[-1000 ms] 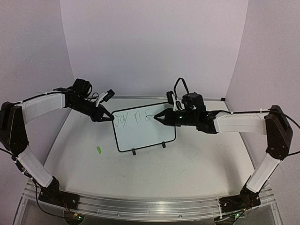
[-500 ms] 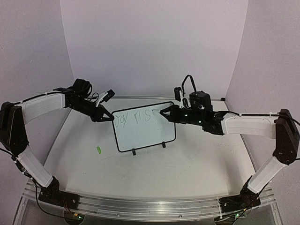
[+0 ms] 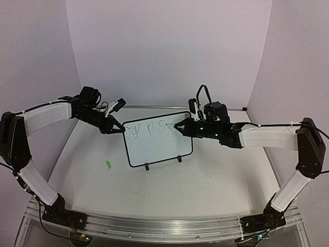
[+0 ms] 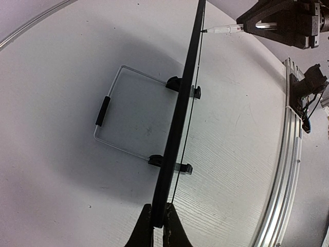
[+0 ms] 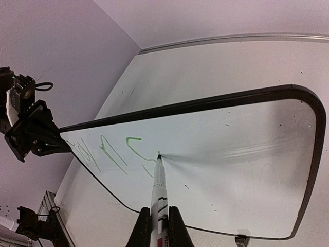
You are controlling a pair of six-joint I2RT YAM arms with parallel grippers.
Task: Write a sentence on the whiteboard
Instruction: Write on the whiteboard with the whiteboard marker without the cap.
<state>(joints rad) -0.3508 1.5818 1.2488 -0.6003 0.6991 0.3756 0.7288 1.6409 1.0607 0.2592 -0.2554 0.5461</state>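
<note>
Whiteboard: the whiteboard (image 3: 159, 146) stands on edge near the middle of the table (image 3: 216, 180), its white face toward the arms' bases.
Support: two black feet (image 3: 147, 166) clip its lower edge; a wire stand (image 4: 110, 110) runs from them and lies flat on the table behind the board.
Sentence: the sentence (image 3: 146, 127) is thin green writing in a single row along the top of the board. "Joy" reads clearly at the left, then a few upright strokes and an S-like curve; the rest of the face is bare white.
Left claw: the left claw (image 3: 119, 128) is closed narrow on the board's upper left edge. In the wrist view both fingers (image 4: 146, 229) pinch the black frame between them.
Right claw: the right claw (image 3: 181, 127) is closed on a marker (image 5: 158, 188), which sticks out straight ahead between the fingers.
Marker tip: it touches the board's face just right of the last green curve, in the upper middle.
Loose item: a small green piece (image 3: 108, 164) lies on the table, left of and nearer than the board, well apart from it.
</note>
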